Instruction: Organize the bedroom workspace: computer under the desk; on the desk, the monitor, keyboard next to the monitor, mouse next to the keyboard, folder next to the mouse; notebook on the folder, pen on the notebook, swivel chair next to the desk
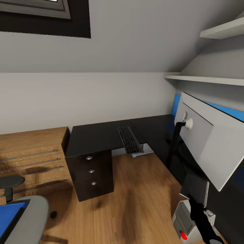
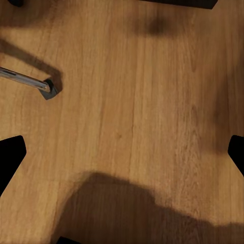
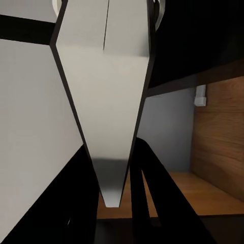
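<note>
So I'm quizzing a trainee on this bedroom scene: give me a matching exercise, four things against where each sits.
Things:
1. keyboard
2. monitor
3. computer
4. folder

Places:
A. on the floor, low at the right
B. on the swivel chair
C. overhanging the desk front edge
D. on the desk's right wing, grey back showing

Pairs: 1-C, 2-D, 3-A, 4-B

You see a glossy black desk [image 1: 98, 135]; black keyboard [image 1: 129, 139]; pale grey monitor [image 1: 206, 142] back; bright blue folder [image 1: 8, 217]; wood-grain floor [image 2: 142, 112].
</note>
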Tool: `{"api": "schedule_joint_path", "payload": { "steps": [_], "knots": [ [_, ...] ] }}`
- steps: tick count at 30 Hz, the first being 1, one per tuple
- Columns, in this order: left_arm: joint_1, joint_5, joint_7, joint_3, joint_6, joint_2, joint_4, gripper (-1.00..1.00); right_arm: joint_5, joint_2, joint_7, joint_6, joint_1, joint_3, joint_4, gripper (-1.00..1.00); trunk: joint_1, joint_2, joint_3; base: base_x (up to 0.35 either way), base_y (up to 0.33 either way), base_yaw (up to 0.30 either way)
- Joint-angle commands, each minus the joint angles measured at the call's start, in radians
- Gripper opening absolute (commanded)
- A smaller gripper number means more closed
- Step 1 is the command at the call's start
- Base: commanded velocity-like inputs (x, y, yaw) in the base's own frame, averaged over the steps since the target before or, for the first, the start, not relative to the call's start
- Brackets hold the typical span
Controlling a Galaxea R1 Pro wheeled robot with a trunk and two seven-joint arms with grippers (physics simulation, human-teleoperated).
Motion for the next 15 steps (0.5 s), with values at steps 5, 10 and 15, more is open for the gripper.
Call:
{"api": "schedule_joint_path", "payload": {
  "steps": [5, 10, 15],
  "knots": [
    [0.000, -0.005, 0.002, 0.008, -0.003, 0.000, 0.000, 1.00, -0.014, -0.045, 0.001, 0.000, -0.001, -0.009, 0.000, -1.00, 0.000, 0.000, -0.001, 0.000, 0.000, 0.000],
    [0.000, -0.005, 0.003, 0.008, -0.002, 0.000, 0.000, 1.00, -0.014, -0.046, 0.002, 0.001, -0.001, -0.009, 0.000, -1.00, 0.000, 0.000, -0.001, 0.000, 0.000, 0.000],
    [0.000, -0.005, 0.003, 0.008, -0.002, 0.000, 0.000, 1.00, -0.014, -0.047, 0.001, 0.001, -0.001, -0.009, 0.000, -1.00, 0.000, 0.000, -0.001, 0.000, 0.000, 0.000]
  ]
}}
